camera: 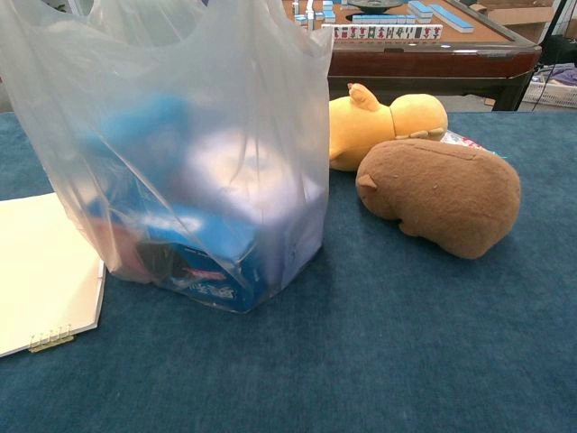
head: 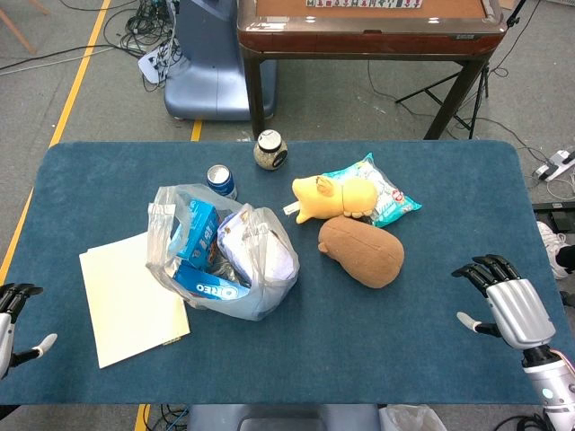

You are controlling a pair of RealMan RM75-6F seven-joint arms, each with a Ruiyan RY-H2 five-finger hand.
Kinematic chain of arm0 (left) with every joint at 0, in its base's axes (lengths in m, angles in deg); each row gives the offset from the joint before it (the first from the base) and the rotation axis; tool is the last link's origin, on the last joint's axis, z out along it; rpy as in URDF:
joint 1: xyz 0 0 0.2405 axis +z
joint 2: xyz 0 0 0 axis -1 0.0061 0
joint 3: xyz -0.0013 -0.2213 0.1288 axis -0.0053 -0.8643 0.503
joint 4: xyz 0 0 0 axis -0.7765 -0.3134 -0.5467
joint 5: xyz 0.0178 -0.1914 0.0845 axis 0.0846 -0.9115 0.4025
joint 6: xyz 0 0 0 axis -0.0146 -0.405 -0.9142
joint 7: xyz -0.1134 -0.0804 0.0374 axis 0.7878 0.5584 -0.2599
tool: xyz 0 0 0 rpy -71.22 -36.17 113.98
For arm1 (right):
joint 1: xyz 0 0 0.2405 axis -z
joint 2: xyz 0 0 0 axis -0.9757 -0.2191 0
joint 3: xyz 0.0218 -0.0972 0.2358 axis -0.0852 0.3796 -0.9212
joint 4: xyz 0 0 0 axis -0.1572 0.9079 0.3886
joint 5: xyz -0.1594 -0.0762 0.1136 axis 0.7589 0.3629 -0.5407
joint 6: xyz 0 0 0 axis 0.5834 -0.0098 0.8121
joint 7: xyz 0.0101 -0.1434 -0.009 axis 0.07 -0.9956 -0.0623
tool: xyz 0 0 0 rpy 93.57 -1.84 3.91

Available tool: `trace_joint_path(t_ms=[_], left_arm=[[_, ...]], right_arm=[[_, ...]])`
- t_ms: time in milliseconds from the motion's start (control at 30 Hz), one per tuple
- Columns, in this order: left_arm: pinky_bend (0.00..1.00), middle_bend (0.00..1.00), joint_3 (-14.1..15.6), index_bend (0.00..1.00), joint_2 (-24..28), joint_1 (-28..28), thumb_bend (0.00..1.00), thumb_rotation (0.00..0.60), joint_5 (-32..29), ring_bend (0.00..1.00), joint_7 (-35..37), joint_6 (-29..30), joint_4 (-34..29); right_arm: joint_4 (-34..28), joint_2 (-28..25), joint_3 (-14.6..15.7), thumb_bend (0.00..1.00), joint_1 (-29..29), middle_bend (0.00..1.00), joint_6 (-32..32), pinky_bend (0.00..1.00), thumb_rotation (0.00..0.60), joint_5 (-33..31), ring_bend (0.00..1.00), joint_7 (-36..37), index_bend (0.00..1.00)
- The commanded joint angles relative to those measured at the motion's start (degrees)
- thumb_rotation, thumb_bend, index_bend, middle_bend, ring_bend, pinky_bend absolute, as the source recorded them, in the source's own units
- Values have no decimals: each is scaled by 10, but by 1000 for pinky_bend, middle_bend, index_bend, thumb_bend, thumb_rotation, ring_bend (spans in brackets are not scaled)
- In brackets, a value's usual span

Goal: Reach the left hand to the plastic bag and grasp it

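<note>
Hovering at the table's near corners, the left hand [head: 13, 319] at 8 o'clock and the right hand [head: 508, 301] at 4 o'clock both show fingers spread wide, holding nothing. The plastic bag [head: 225, 251] of snack boxes stands left of centre, well apart from the left hand, overlapping a notepad [head: 130, 301]. Beyond, at 1 o'clock, a brown plush [head: 361, 251] touches a yellow plush [head: 332, 197].

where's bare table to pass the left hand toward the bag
Bare cloth runs along the near edge, from the left hand past the notepad to the right hand. Crowded mid-table: plastic bag, brown plush, yellow plush, can.
</note>
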Motion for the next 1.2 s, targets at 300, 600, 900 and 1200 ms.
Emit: trace_joint_path(t_ms=[300, 600, 900, 1200], left_arm=[[0, 224, 1, 267, 12, -4, 111, 600, 7, 150, 34, -9, 0], [0, 221, -17, 205, 64, -46, 111, 600, 42, 150, 219, -51, 20], [0, 169, -41, 163, 108, -113, 111, 543, 101, 129, 375, -94, 15], [0, 115, -60, 142, 117, -190, 111, 489, 131, 58, 418, -147, -6]], right_arm=[[-8, -8, -5, 114, -1, 325, 2, 182, 600, -4, 176, -6, 320], [-16, -19, -15, 113, 2, 325, 20, 182, 600, -4, 176, -11, 304], [-24, -22, -14, 114, 7, 325, 28, 181, 600, -2, 176, -20, 304], [-23, -21, -13, 114, 10, 325, 29, 182, 600, -4, 175, -21, 304]])
